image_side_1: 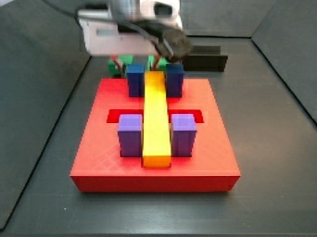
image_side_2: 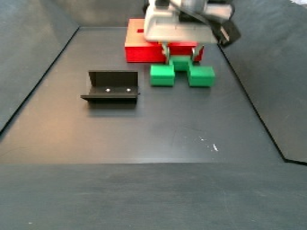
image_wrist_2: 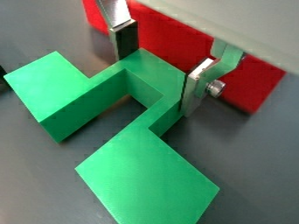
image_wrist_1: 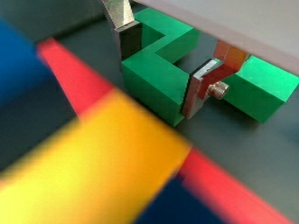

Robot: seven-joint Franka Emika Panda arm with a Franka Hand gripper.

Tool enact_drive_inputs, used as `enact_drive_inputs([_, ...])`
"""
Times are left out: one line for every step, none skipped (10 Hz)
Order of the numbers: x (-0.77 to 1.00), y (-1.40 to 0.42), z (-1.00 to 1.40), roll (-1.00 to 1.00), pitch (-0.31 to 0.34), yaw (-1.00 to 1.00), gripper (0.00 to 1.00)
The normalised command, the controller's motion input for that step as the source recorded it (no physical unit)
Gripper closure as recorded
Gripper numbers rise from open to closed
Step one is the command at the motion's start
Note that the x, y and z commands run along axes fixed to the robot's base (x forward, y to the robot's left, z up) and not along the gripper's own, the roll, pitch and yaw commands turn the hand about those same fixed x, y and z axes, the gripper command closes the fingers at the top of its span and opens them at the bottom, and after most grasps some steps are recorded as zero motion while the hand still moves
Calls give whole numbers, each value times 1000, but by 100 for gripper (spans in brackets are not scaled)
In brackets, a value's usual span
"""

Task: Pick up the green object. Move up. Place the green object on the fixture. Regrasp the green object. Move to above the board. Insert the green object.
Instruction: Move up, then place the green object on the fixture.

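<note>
Straddling the raised centre block of the bright green cross-like blocky piece (image_wrist_2: 105, 114), the arm's two-finger gripper (image_wrist_2: 158, 63) hangs low over the dark floor, just beside the large red rectangular slab board (image_side_1: 155, 162). Both wrist views show the flat silver fingers (image_wrist_2: 201, 87), one on each side of the centre block, the jaws closed and pressing on it. The green piece (image_side_2: 180, 72) is just being lifted off the floor, its wide arms reaching out to either side beyond the fingers, close against one short edge of the board (image_side_2: 146, 52). A long yellow bar (image_side_1: 155, 116) and blue and purple blocks (image_side_1: 183, 134) sit on the board. The small dark L-shaped fixture (image_side_2: 110, 87) stands well apart from the green piece, with bare floor between them. Open floor lies in front of the fixture and the piece; dark walls (image_side_2: 36, 85) border the workspace
</note>
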Motion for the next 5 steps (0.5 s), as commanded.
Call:
enact_drive_inputs([-47, -4, 578, 0, 45, -2, 100])
enact_drive_inputs([-17, -10, 277, -8, 25, 0, 100])
enact_drive_inputs([17, 0, 0, 0, 0, 0, 100])
enact_drive_inputs([134, 51, 0, -103, 0, -140, 100])
enact_drive_inputs([391, 417, 169, -569, 251, -214, 100])
